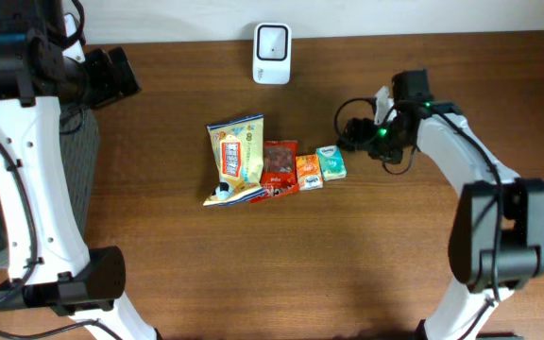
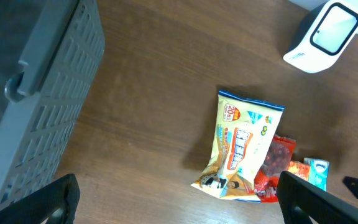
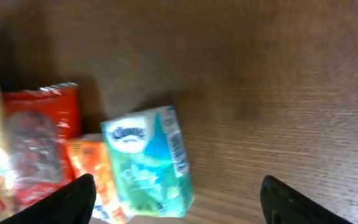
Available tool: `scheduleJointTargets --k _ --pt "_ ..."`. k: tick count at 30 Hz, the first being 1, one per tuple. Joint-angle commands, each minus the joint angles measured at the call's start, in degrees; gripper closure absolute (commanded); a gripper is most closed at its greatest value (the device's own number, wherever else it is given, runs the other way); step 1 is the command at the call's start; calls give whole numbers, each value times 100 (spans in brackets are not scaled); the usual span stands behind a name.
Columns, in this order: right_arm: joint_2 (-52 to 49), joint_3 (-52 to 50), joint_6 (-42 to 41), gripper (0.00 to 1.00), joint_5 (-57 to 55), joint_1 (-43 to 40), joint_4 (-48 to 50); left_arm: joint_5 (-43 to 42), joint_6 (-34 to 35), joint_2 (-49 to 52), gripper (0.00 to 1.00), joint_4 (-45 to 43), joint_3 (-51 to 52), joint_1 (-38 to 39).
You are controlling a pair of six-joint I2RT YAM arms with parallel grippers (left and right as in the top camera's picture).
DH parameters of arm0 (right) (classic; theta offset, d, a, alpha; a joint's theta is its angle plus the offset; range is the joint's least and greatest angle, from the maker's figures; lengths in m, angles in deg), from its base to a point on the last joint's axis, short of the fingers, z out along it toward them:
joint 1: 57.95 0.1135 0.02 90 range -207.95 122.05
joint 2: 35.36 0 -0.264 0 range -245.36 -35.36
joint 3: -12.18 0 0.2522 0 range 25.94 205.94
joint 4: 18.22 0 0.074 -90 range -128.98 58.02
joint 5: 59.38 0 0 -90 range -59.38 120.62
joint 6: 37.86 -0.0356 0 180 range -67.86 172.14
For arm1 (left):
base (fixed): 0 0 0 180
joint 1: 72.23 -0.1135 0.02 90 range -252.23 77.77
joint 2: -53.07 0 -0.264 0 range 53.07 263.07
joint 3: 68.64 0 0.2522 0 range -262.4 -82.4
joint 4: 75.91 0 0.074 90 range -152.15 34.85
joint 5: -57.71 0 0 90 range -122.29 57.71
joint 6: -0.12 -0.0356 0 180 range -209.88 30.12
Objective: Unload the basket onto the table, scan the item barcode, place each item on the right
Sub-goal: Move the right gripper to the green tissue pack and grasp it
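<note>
Now, right hand (image 3: 178, 186) over the teal tissue pack (image 3: 146, 160)
It is released and empty, the left hand (image 2: 176, 186) also; the pack lies on the tabletop (image 3: 291, 74).

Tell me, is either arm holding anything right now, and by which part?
Nothing is held. The right jaws stand apart near the teal pack without gripping it; the left jaws are open too, far from it.

Both white-and-black arms (image 1: 31, 189) poised, jaws apart.
Black two-finger left gripper (image 2: 176, 196) gapes wide; black right gripper (image 3: 179, 199) held low, fingers spread.
</note>
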Motion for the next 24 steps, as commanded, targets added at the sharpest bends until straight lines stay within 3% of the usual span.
scheduleJointTargets --k 1,13,16,17,19,22,24 --pt "-282 81 540 24 146 66 11 22 59 -13 1 2 -26 -13" --pt "-743 79 662 34 466 411 313 24 59 -13 1 2 -26 -13" --pt "-846 72 498 46 376 448 365 24 59 -13 1 2 -26 -13" --pt "-927 70 496 64 385 433 352 22 59 -13 1 2 -26 -13" --pt "-925 70 492 82 492 433 291 24 59 -13 1 2 -24 -13" --pt "-914 249 481 96 1532 262 -61 24 59 -13 1 2 -26 -13" --pt "-911 527 553 96 2435 -111 -686 24 59 -13 1 2 -26 -13"
